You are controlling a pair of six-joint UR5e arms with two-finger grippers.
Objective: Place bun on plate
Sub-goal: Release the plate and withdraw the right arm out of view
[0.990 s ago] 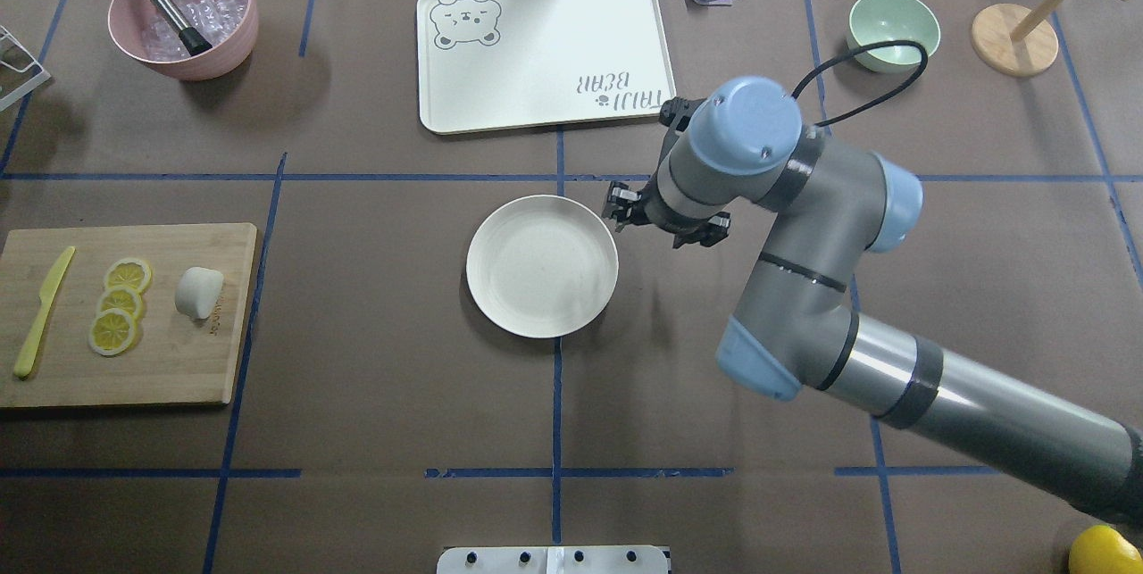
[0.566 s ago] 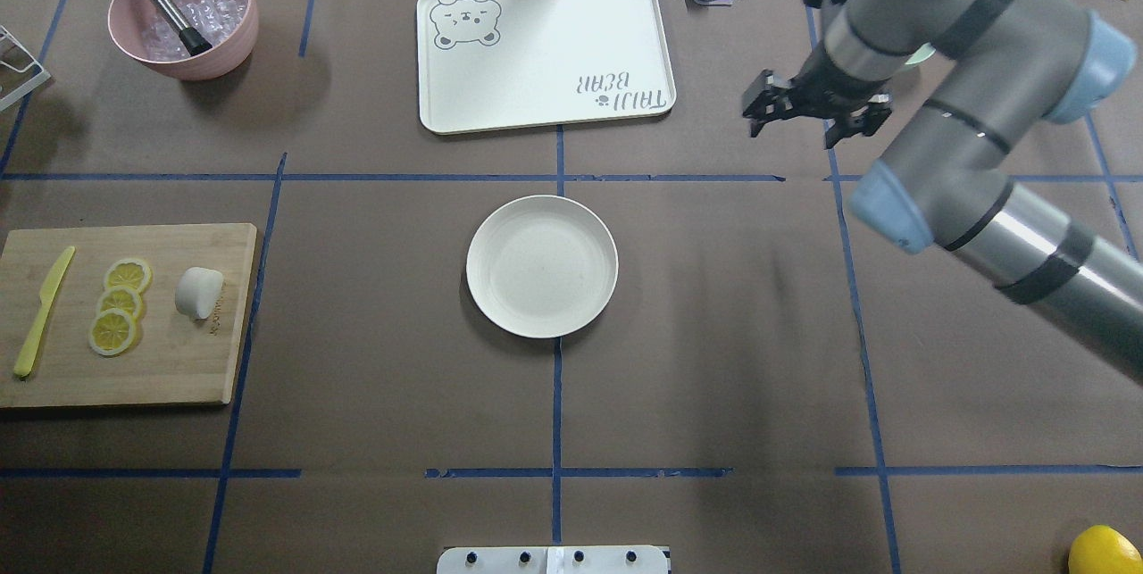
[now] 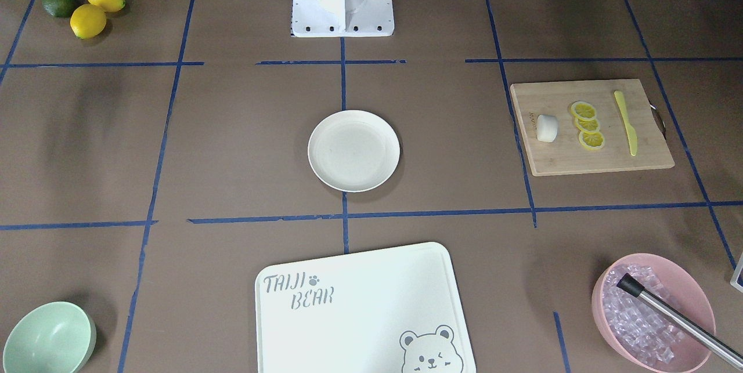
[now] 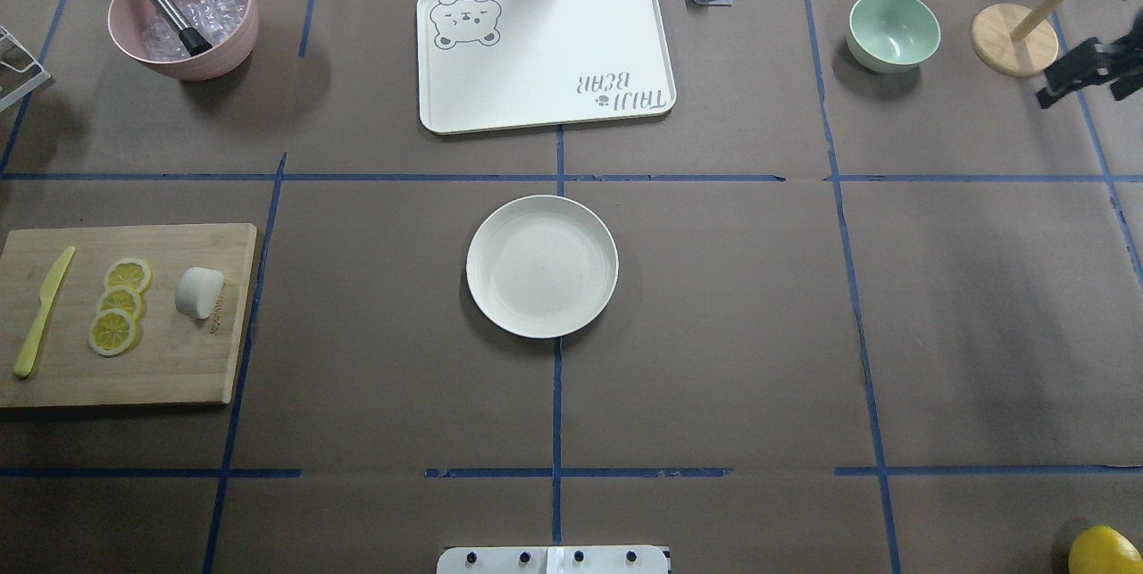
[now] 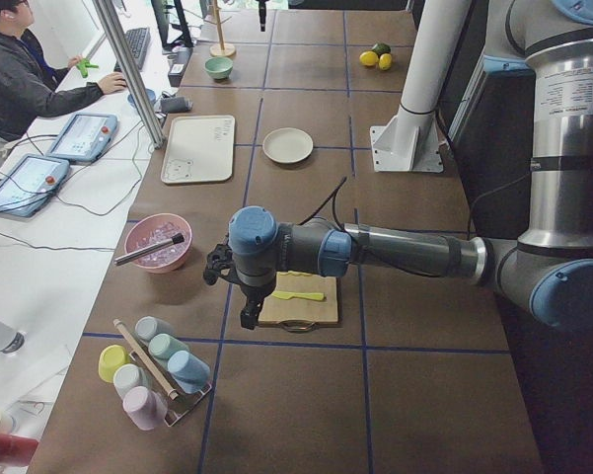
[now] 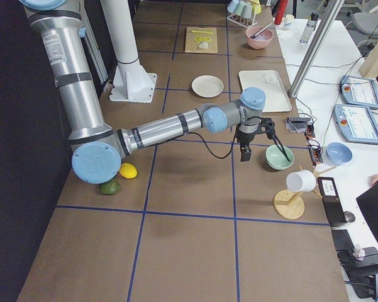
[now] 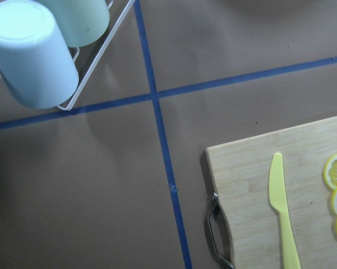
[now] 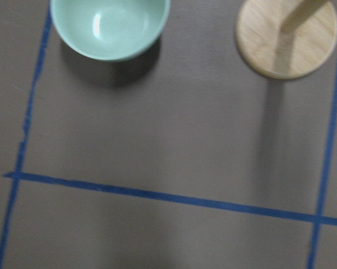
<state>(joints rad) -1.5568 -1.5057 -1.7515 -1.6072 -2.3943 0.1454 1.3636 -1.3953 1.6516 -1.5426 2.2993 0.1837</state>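
Brown paper-covered bench [image 4: 714, 333], blue tape grid, all in view. The rectangular bamboo cutting board [image 4: 179, 369] sits at the robot's left end, so I judge this pick is for the left arm. The round cream-white plate [image 4: 542, 266] lies bare at centre, where either arm should reach it. The small white rounded bun [image 4: 198, 292] rests on the board beside the yellow lemon slices [image 4: 119, 304], well apart from the plate. The left gripper [image 5: 245, 316] hangs near the board's handle end, and the right gripper [image 4: 1085, 74] is moving fast out at the right edge. Both sets of fingers are wide open.
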